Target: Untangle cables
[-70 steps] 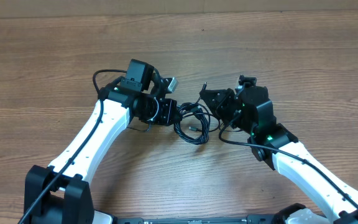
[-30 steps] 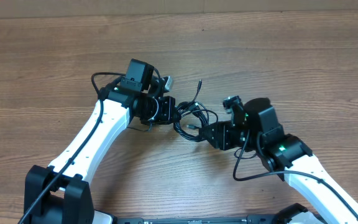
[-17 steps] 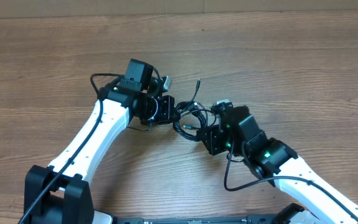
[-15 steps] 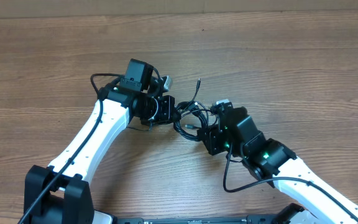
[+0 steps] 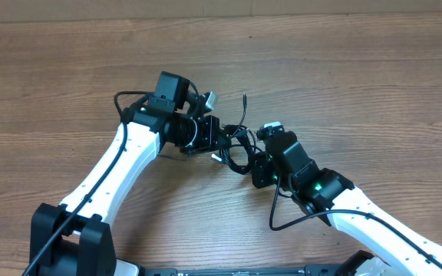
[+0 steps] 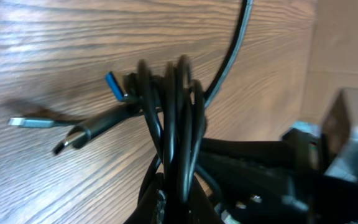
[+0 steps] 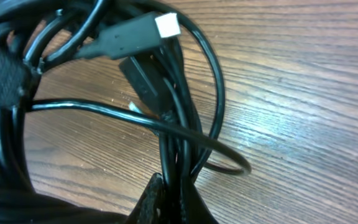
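Tangled cables (image 5: 236,147) held from two sides
Left tool (image 5: 218,141) and right tool (image 5: 256,159) each clamp strands of the bundle.

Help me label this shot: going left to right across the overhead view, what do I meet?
left arm → left gripper → cables → right gripper → right arm

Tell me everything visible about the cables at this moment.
The cables are thin, glossy black cords looped in one tangled bundle between the arms, over the wooden table. Strands are pinched in the shut left gripper and the shut right gripper. Loose ends stick out: a blue-tipped plug, a silver plug and a white-tipped plug.
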{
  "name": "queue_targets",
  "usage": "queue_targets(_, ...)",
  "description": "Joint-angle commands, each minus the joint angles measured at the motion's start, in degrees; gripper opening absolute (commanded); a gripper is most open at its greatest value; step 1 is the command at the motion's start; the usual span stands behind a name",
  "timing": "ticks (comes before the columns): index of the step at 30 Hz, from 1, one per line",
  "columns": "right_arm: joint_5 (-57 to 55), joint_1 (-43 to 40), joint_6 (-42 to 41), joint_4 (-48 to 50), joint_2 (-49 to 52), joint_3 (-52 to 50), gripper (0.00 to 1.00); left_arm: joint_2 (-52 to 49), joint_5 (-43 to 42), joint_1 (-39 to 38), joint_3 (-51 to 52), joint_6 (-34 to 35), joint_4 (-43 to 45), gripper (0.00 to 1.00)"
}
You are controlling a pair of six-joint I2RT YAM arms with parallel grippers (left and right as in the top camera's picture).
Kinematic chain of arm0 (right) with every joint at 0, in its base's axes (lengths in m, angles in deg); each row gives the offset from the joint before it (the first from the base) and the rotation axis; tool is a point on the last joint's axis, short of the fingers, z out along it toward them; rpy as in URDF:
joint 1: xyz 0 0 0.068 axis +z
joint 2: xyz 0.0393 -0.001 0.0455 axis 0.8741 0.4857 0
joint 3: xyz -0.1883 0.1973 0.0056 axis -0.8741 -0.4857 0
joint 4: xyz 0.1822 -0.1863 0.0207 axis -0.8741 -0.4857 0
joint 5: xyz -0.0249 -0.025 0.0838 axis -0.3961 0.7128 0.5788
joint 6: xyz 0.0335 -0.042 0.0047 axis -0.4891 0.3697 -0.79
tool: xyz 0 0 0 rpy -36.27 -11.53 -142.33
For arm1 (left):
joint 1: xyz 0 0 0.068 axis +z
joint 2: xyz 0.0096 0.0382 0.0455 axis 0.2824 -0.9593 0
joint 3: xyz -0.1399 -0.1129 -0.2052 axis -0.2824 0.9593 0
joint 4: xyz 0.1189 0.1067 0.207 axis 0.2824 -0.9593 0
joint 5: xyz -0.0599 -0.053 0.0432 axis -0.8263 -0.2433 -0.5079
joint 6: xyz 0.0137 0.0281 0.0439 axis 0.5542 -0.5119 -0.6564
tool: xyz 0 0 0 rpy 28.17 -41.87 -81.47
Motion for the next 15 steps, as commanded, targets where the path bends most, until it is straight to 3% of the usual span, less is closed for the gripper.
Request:
queue_targets(1, 7.1, 0.3, 0.3, 1.2, 0.9, 0.5, 0.04, 0.4, -9.1, 0.0, -1.4, 0.6, 2.1, 0.04)
queue_targets(7, 24.5, 0.3, 0.3, 2.4, 0.9, 0.5, 0.04, 0.4, -6.1, 0.0, -1.4, 1.0, 2.3, 0.04)
queue_targets(15, 43.0, 0.1, 0.0, 3.0, -0.7, 0.6, 0.04, 0.4, 12.7, -0.1, -1.4, 1.1, 2.9, 0.04)
